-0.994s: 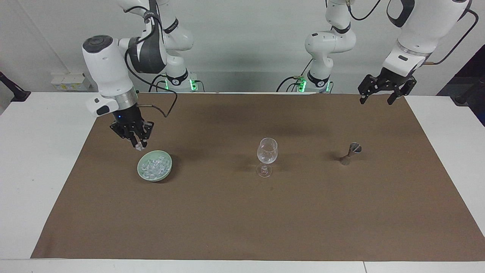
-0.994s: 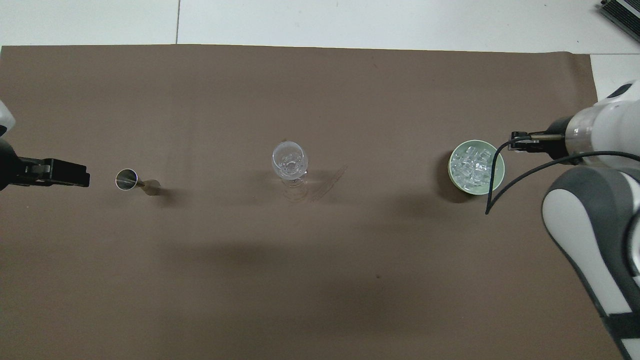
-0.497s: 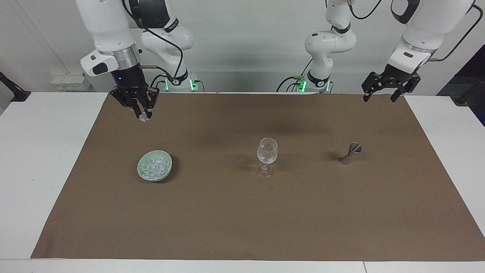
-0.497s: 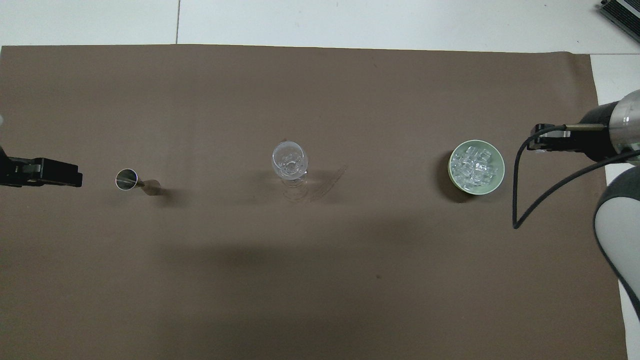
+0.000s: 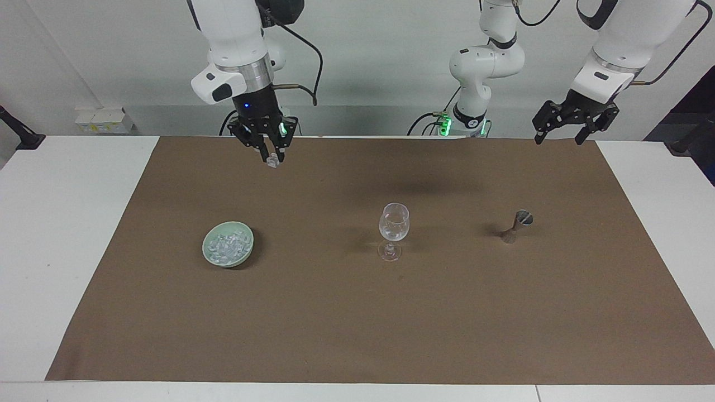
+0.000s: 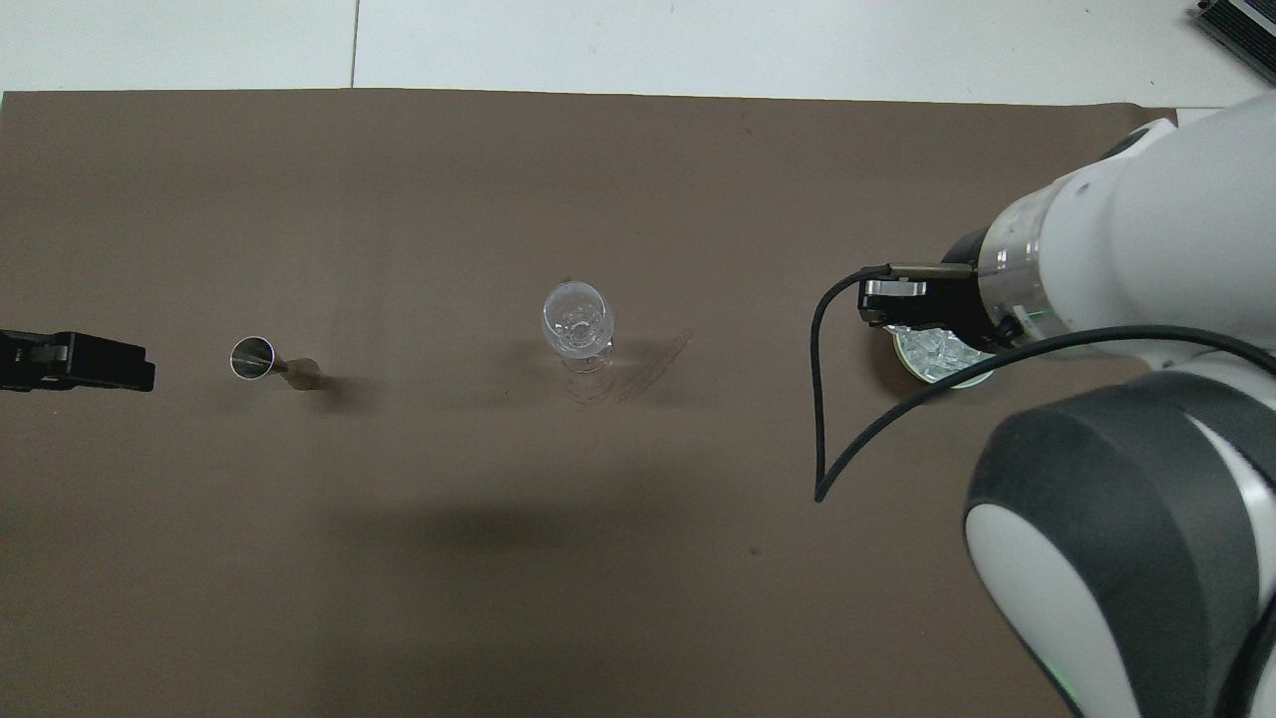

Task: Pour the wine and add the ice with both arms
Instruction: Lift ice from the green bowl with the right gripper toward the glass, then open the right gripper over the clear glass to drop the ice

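Note:
My right gripper (image 5: pixel 272 158) hangs high over the cloth beside the green bowl (image 5: pixel 208 249), shut on one chunk of ice (image 5: pixel 272 163). In the overhead view the right gripper (image 6: pixel 879 300) covers much of the bowl (image 6: pixel 947 377). More ice (image 5: pixel 227 243) is heaped in the bowl. A clear stemmed glass (image 5: pixel 394 224) (image 6: pixel 576 320) stands upright mid-table. A small metal jigger (image 5: pixel 517 225) (image 6: pixel 257 359) stands toward the left arm's end. My left gripper (image 5: pixel 559 139) (image 6: pixel 110 361) waits open and empty, raised near that end. Wine is out of view.
A brown cloth (image 5: pixel 357 329) covers most of the white table (image 5: pixel 61 234). The right arm's black cable (image 6: pixel 819 399) loops down over the cloth between bowl and glass. Small white boxes (image 5: pixel 103 120) sit off the table by the wall.
My right gripper rose from just above the bowl with an ice chunk and swung toward the glass. The left gripper lifted slightly and drew back.

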